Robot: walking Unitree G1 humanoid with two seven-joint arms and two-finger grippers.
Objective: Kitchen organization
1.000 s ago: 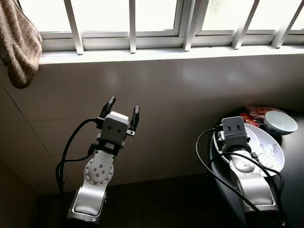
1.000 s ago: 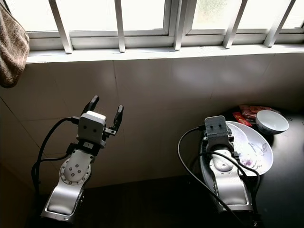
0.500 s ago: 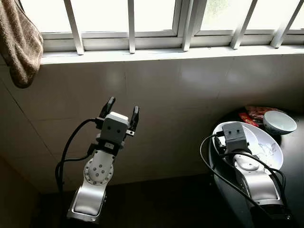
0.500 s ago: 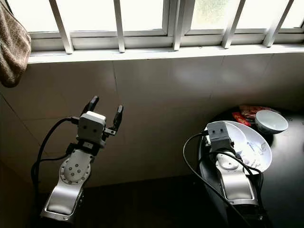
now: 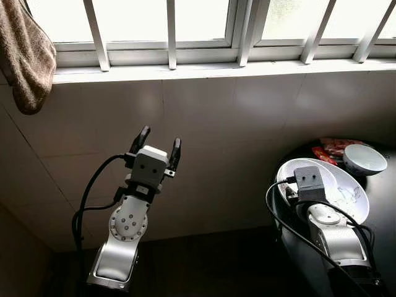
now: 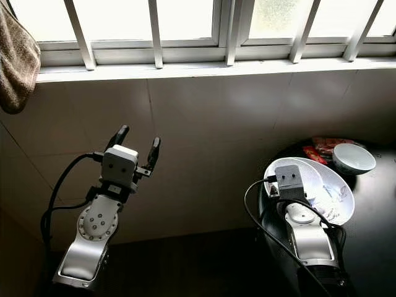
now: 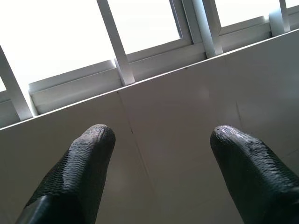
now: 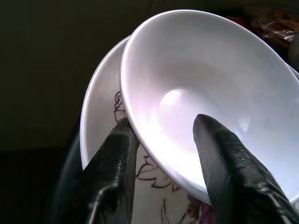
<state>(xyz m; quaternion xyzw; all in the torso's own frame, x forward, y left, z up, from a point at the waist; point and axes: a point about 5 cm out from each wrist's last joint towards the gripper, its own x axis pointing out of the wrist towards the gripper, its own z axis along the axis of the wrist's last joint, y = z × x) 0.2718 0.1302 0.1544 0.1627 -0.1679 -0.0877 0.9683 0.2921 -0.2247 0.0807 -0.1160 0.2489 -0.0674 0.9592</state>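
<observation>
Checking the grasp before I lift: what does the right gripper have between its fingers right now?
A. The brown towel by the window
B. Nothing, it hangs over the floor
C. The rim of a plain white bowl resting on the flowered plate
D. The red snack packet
C: in the right wrist view the right gripper straddles the white bowl rim, one finger inside, one outside, above the flowered plate.

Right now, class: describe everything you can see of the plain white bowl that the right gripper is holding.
The plain white bowl looks like glossy glazed ceramic, smooth and undecorated, with nothing inside. It is tilted, lying over a larger white plate with flower drawings on the dark table. The right gripper has its jaws astride the near rim, one inside and one outside.
</observation>
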